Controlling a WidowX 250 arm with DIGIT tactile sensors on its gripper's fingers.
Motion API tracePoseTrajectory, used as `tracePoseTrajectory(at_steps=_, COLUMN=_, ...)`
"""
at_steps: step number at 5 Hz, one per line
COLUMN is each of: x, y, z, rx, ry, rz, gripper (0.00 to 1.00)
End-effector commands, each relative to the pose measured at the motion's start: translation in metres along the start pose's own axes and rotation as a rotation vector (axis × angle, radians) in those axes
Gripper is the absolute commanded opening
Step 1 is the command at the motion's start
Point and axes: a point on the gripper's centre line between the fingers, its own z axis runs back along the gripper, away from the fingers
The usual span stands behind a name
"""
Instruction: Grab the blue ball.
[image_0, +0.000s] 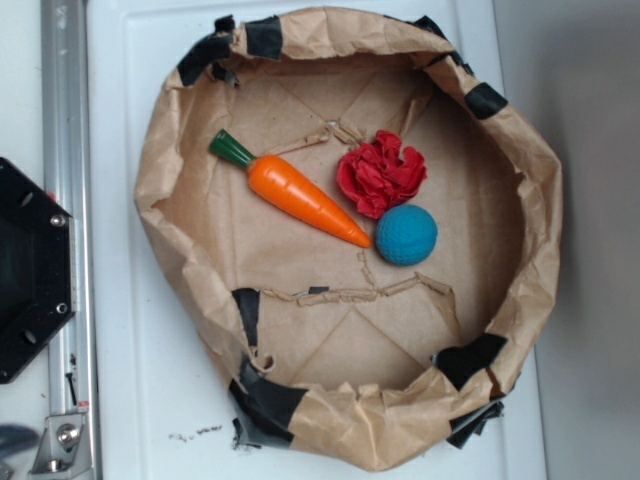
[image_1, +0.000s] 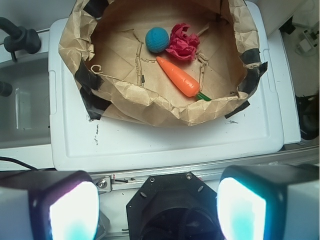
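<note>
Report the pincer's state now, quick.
Pincer: open and empty, its fingers wide apart, well short of the blue ball.

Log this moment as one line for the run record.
phase: before approach | gripper: open, empty, far from paper bowl | blue ball: in bowl, touching red wad | carrot: beside

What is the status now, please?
Gripper open, empty, far from the bowl. Ball on the bowl floor, touching the red wad. Carrot close by.
</note>
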Motion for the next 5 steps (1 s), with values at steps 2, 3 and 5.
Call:
tracePoseTrajectory(at_steps=2, x=0.048, y=0.023, z=-0.028, rx=0.038, ry=-0.255, rz=-0.250, gripper=1.00)
tracePoseTrajectory(at_steps=3, x=0.096, y=0.036, z=-0.062, rx=-0.045, ry=-0.328, rz=-0.249, gripper=1.00)
tracePoseTrajectory(at_steps=5, x=0.148, y=0.043, z=-0.124, rx=-0.029, ry=-0.245, rz=-0.358, gripper=1.00)
